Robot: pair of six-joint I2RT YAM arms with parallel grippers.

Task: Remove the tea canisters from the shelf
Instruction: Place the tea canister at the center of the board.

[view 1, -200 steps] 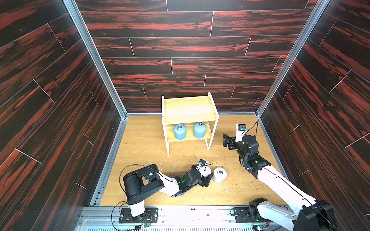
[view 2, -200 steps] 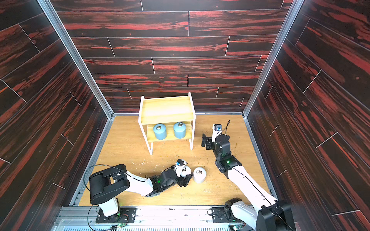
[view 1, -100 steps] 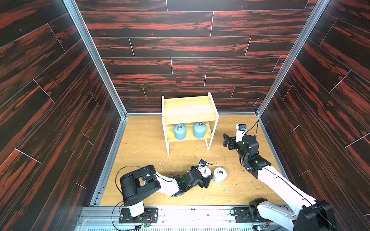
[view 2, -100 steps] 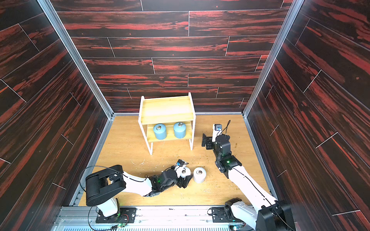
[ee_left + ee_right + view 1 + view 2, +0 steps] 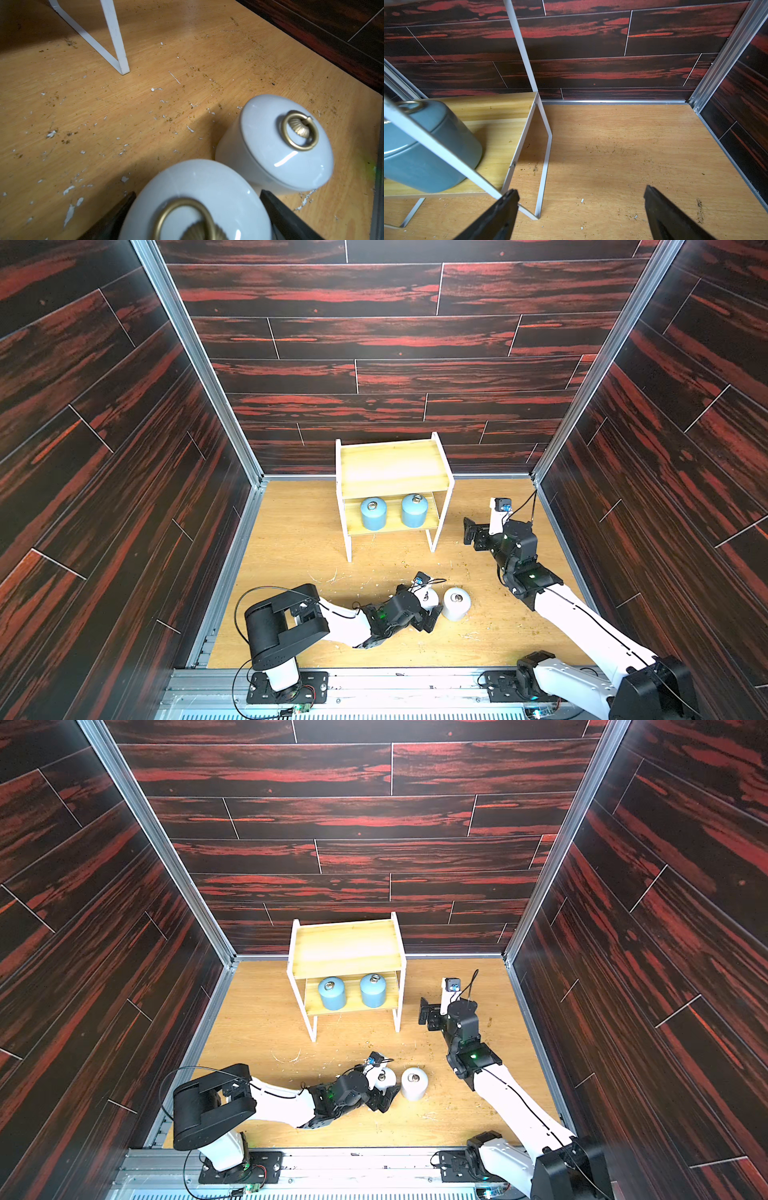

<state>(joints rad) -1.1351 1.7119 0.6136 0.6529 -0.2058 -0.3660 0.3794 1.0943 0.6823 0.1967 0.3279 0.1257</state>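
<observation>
The shelf [image 5: 392, 466] stands at the back of the floor with two light blue tea canisters [image 5: 373, 513] [image 5: 414, 510] on its lower board; its top board is bare. Two white tea canisters [image 5: 428, 596] [image 5: 456, 602] stand side by side on the floor near the front. My left gripper [image 5: 431, 609] lies low on the floor, open around the left white canister [image 5: 197, 187], its fingers [image 5: 276, 209] flanking the body. My right gripper [image 5: 469, 533] hovers open and empty beside the shelf's right legs, close to the right blue canister [image 5: 425, 149].
Dark wood-pattern walls close in the back and both sides. White flecks and crumbs [image 5: 155, 89] litter the wooden floor. The shelf's white leg [image 5: 116, 41] stands ahead of the left gripper. A metal rail [image 5: 374, 680] runs along the front edge.
My left gripper's jaws have spread apart around the white canister, which now stands on the floor. The left arm's base link has swung a little. The right arm has held still.
</observation>
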